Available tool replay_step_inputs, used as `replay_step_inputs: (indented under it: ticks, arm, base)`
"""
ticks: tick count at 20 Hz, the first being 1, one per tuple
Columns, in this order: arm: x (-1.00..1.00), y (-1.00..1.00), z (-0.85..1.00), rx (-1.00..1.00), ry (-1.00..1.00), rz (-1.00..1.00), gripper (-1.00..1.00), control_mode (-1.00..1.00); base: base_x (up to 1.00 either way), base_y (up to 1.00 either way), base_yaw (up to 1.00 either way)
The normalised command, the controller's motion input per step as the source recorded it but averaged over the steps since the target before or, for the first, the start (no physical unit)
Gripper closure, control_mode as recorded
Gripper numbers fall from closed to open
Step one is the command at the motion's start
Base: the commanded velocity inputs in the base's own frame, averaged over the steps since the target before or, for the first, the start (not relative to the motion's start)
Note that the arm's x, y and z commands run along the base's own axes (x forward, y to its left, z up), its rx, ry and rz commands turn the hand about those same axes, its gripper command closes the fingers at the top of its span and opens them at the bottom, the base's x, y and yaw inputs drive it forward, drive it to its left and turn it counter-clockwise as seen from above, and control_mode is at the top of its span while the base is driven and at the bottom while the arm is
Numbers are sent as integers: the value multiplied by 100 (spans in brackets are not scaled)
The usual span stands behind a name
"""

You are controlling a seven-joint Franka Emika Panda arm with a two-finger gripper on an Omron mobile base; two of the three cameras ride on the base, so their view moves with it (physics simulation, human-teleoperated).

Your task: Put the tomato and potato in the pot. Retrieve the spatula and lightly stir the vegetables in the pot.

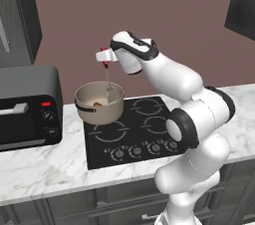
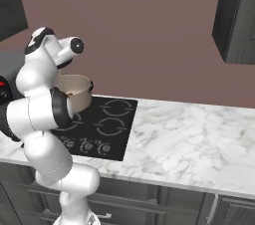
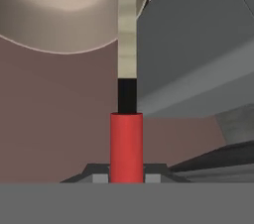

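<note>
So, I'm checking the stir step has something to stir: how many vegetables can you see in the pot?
1: a brown potato lies on the floor of the pot, left of the spatula shaft. The tomato may be hidden behind the pot's near wall or the spatula.

Even, soft light fills all three rendered pictures, bright enough to read every surface, with no single lamp to be seen. The white arm (image 1: 189, 114) shades gently from bright upper faces to grey undersides, so the light seems to fall from above. The marble counter (image 2: 189, 134) is pale and evenly lit, with no glare. Shadows are faint; the inside of the pot (image 1: 99, 102) darkens slightly toward its near wall. The base views are a little coarse and soft at edges. In the hand view the red handle (image 3: 126, 146) is flatly lit, edges slightly blurred, with no visible bending at the borders.
</note>
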Motion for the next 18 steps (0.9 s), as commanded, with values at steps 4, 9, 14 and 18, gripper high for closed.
replay_step_inputs:
  ticks: [4, 9, 14, 18]
  arm:
    - [17, 12, -7, 13, -14, 0, 100, -100]
    - [37, 2, -23, 10, -14, 0, 100, -100]
    - [34, 0, -22, 0, -10, -5, 100, -100]
    - [18, 0, -24, 0, -2, -3, 100, -100]
  base:
    - [0, 0, 0]
    - [0, 0, 0]
    - [0, 0, 0]
    - [0, 0, 0]
